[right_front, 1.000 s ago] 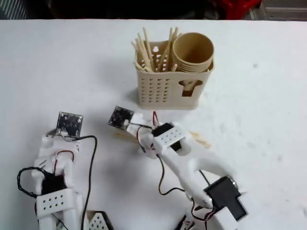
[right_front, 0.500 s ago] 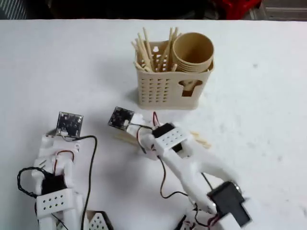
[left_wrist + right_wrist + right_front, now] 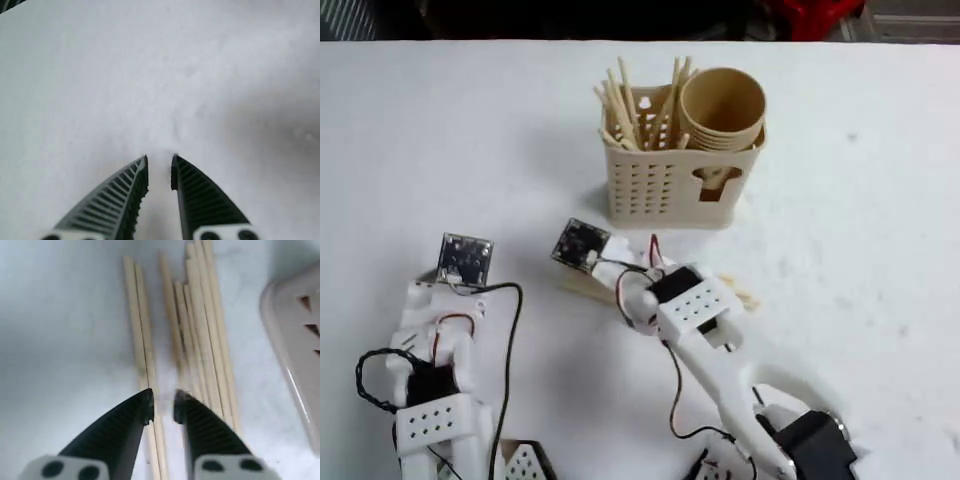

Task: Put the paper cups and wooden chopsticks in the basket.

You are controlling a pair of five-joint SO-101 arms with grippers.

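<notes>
The cream basket (image 3: pixel 670 190) stands at the table's middle back, holding stacked paper cups (image 3: pixel 723 105) and a bundle of wooden chopsticks (image 3: pixel 630 105). More chopsticks (image 3: pixel 577 287) lie flat on the table in front of the basket, mostly hidden under the right arm (image 3: pixel 695 300). In the right wrist view my right gripper (image 3: pixel 163 402) hovers just above these loose chopsticks (image 3: pixel 200 330), fingers nearly together with nothing between them. My left gripper (image 3: pixel 159 167) rests over bare table at the front left, its fingers close together and holding nothing.
A corner of the basket (image 3: pixel 295 340) lies close beside the loose chopsticks in the right wrist view. The left arm (image 3: pixel 435 350) occupies the front left. White tabletop (image 3: pixel 860 220) stretches open to the right and far left.
The right arm's wrist has shifted slightly right and toward the front, and its elbow has swung down to the lower right. The left arm has stayed still.
</notes>
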